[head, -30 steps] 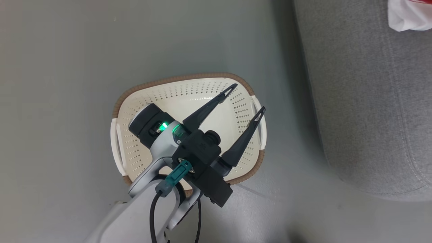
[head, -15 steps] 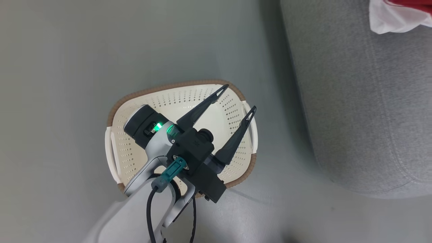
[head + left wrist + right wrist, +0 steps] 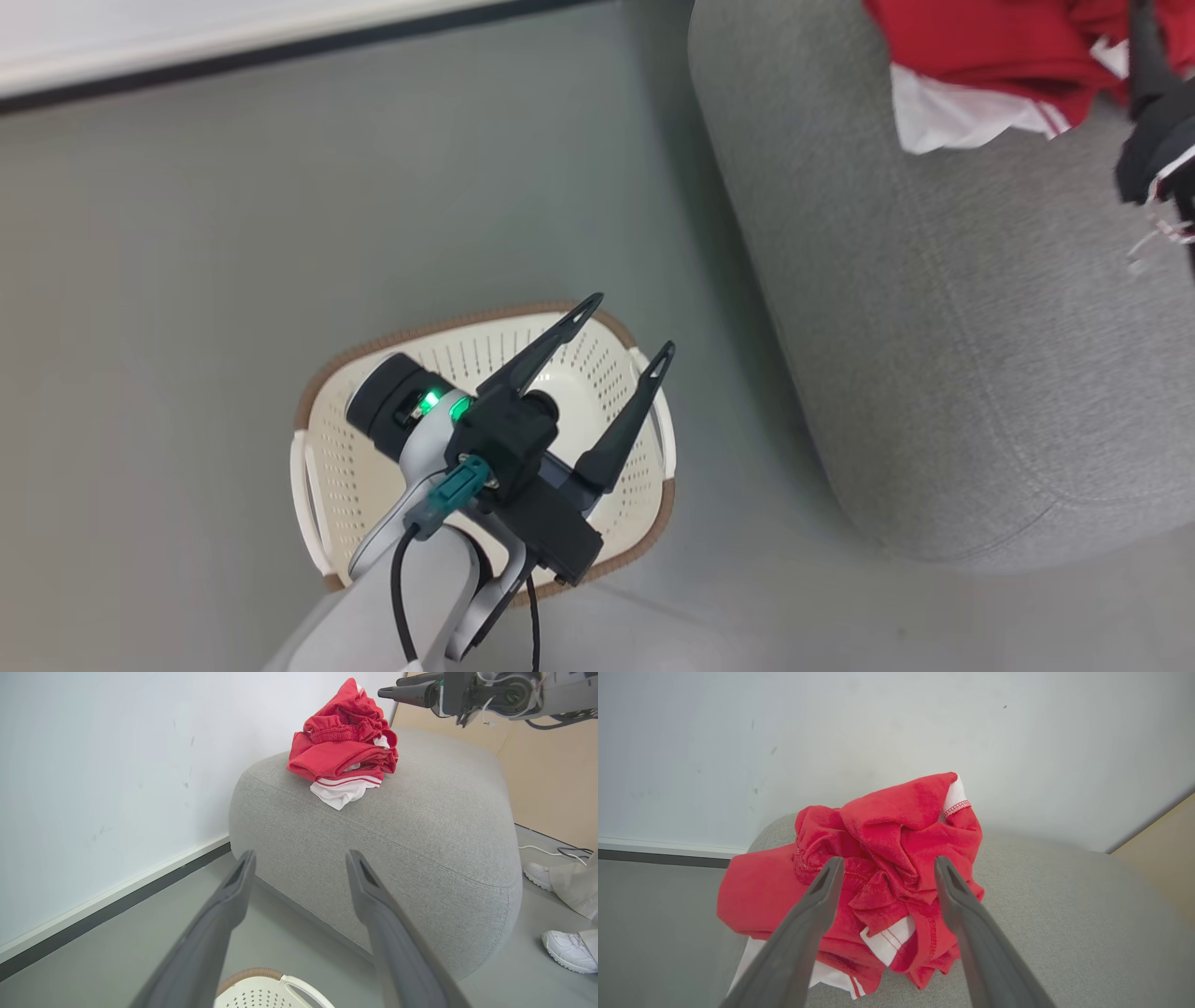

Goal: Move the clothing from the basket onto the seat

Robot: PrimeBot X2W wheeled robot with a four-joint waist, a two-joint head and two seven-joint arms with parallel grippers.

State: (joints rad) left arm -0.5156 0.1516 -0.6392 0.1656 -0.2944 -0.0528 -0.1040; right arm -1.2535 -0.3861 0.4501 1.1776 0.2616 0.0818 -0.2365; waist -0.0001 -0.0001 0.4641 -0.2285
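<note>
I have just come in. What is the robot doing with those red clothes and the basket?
The robot is moving clothing from the basket to the seat. The red clothing lies in a heap on the grey seat. The right gripper is open and hovers near the heap, holding nothing. The left gripper, also open and empty, hangs over the basket; what shows of its inside is bare.

Red clothing (image 3: 343,751) heaped on the grey seat (image 3: 420,826).
The basket (image 3: 254,973) rim shows low between the left gripper's (image 3: 299,856) spread fingers.
</note>
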